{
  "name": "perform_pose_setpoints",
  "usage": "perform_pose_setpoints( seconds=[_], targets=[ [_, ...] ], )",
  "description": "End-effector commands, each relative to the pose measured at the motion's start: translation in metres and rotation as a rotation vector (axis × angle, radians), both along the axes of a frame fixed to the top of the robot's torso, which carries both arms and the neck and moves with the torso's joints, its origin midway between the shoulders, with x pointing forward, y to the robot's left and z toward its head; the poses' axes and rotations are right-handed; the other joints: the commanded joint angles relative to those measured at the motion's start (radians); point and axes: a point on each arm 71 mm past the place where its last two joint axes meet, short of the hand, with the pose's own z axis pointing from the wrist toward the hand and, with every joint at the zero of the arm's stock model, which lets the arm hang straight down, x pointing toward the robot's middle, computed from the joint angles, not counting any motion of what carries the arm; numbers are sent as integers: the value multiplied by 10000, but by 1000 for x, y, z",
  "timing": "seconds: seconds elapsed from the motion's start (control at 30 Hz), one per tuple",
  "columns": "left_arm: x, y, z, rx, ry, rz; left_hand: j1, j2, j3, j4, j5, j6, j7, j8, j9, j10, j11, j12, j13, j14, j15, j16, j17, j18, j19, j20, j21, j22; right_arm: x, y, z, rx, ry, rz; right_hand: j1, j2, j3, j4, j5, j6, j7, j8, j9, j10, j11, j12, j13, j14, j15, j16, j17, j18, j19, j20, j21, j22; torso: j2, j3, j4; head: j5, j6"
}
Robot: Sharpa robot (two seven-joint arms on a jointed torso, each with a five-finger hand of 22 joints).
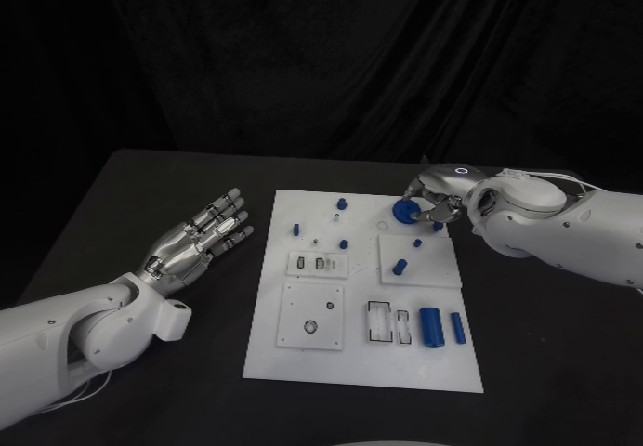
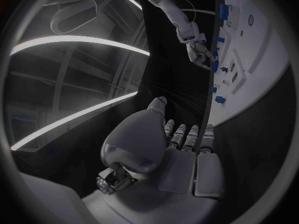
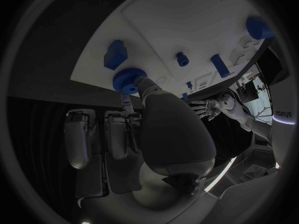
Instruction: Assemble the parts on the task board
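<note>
Take the task board (image 1: 361, 372) as your landmark, the white plate in the middle of the black table (image 1: 134, 186). Starting to its left, your left hand (image 1: 201, 237) hovers just off the board's left edge, palm flat and fingers stretched apart, grasping nothing. The left wrist view confirms it: that hand (image 2: 181, 144) is spread out over the dark table with the board's edge beside it.

Moving onto the board, near its left edge you have a small blue peg (image 1: 296, 227) toward the far end, and another blue peg (image 1: 340, 203) close to the far edge. Nearer the middle, a blue peg (image 1: 345, 244) sits just beyond a raised white block with slots (image 1: 319, 264). Toward the board's near end lies a square white panel (image 1: 311, 316).

Further right, a blue pin (image 1: 400, 268) leans on a raised white square (image 1: 413, 255), with a small blue stud (image 1: 417, 243) beyond it. Near the board's right edge, two blue cylinders lie side by side: a large blue cylinder (image 1: 431, 326) and a slim blue cylinder (image 1: 458, 328).

At the board's far right corner, your right hand (image 1: 436, 203) is pinching a blue gear (image 1: 403, 212) between thumb and finger, right over the board's surface. In the right wrist view the gear (image 3: 129, 79) sits at the fingertips, close beside a blue block (image 3: 115, 54); you cannot tell whether the gear touches the board.
</note>
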Motion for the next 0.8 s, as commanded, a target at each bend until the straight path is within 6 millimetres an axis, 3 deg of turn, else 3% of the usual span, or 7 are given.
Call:
perform_pose_setpoints(
  seconds=[0.03, 0.17, 0.27, 0.6, 0.8],
  targets=[
    [-1, 1, 10, -957, -1071, 51, 11, 65, 38, -18, 61, 4, 60, 28, 1, -10, 67, 45, 5, -12, 88, 38, 12, 122, -9, 88, 33, 14, -1, -2, -6, -437, 97, -135, 16, 108, -45, -222, 114, -131, -275, 1381, 2151, 1058, -79, 26, 2633, 1065, -70, 23, 2630, 11, 640, -90, -57, 2221, 6, 2, -2, 5, 6],
    [-1, 1, 10, -956, -1057, 43, 11, 65, 38, -18, 61, 4, 60, 28, 1, -10, 67, 45, 5, -12, 88, 38, 12, 122, -9, 88, 33, 14, -3, 0, -5, -355, -50, -10, -69, 171, -14, -336, 252, -490, -297, 2305, 3074, 1058, -84, 26, 2633, 1065, -89, 23, 2630, 7, 654, -92, -54, 2241, 4, 3, -6, 23, 16],
    [-2, 2, 10, -948, -1051, 55, 11, 65, 38, -18, 61, 4, 60, 28, 1, -10, 67, 45, 5, -12, 88, 38, 12, 122, -9, 88, 33, 14, -8, 6, 0, -142, -305, 230, -173, 168, 2, -292, 243, -639, -299, 2618, 3377, 1058, -78, 26, 2633, 1065, -96, 23, 2630, -1, 674, -89, -38, 2263, 1, 3, -2, 17, 47],
    [-2, 2, 10, -937, -1040, 63, 2, 72, 74, -39, 61, 8, 73, 28, 2, -3, 82, 47, 8, 5, 110, 44, 17, 117, -2, 104, 40, 17, -20, 47, 45, 382, -1206, 1506, -365, 157, -9, -145, 154, -734, -329, 2887, 3622, 1058, -93, 26, 2633, 1065, -103, 23, 2630, -20, 725, -93, 13, 2314, 1, -1, -14, 3, 56],
    [-1, 0, 10, -957, -1038, 13, -4, 70, 92, -52, 60, -1, 75, 27, 1, 4, 91, 49, 10, 19, 124, 49, 22, 115, 0, 114, 41, 17, -21, 78, 53, 404, -1273, 2336, -395, 156, -8, -121, 148, -765, -338, 2907, 3645, 1058, -99, 26, 2633, 1065, -108, 23, 2630, -29, 747, -96, 36, 2335, 0, -9, -9, -32, 79]
  ],
)
